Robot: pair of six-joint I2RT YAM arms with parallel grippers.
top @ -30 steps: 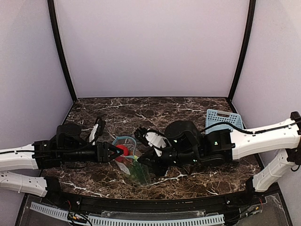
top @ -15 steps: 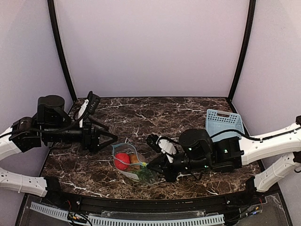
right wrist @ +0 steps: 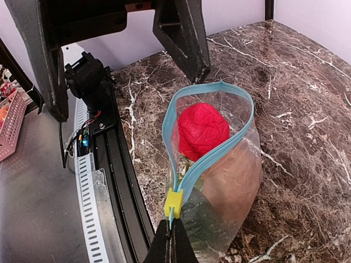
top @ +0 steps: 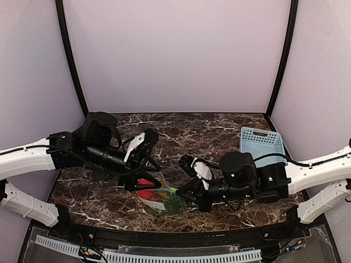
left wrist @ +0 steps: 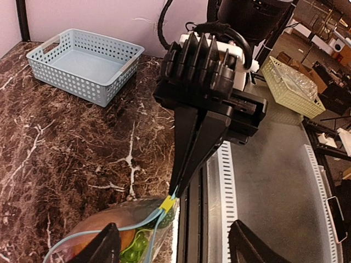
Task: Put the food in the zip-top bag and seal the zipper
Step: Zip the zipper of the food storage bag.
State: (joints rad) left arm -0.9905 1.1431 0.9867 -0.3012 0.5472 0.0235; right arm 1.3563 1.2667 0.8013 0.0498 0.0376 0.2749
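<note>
The zip-top bag [right wrist: 230,181] lies on the marble table with its mouth gaping. Its teal zipper [right wrist: 211,90] forms an open loop with a yellow slider [right wrist: 174,203] at the near end. Inside I see a round red fruit [right wrist: 203,129], a brown-orange one [left wrist: 118,238] and green grapes [left wrist: 137,249]. My right gripper [right wrist: 173,233] is shut on the zipper's end just behind the slider. My left gripper [left wrist: 175,246] hangs open above the bag's mouth, with one finger [right wrist: 181,33] on each side and nothing held. From the top view, the bag [top: 163,198] sits between both arms.
A light-blue plastic basket [top: 262,143] stands at the right rear of the table. The table's front edge with a black rail [right wrist: 118,181] runs right beside the bag. A yellow-green basket [left wrist: 290,82] sits off the table.
The left gripper let go of the red fruit in the bag, drew back left, then swung in over the bag's mouth. The right gripper kept its grip and shifted right with the bag.
</note>
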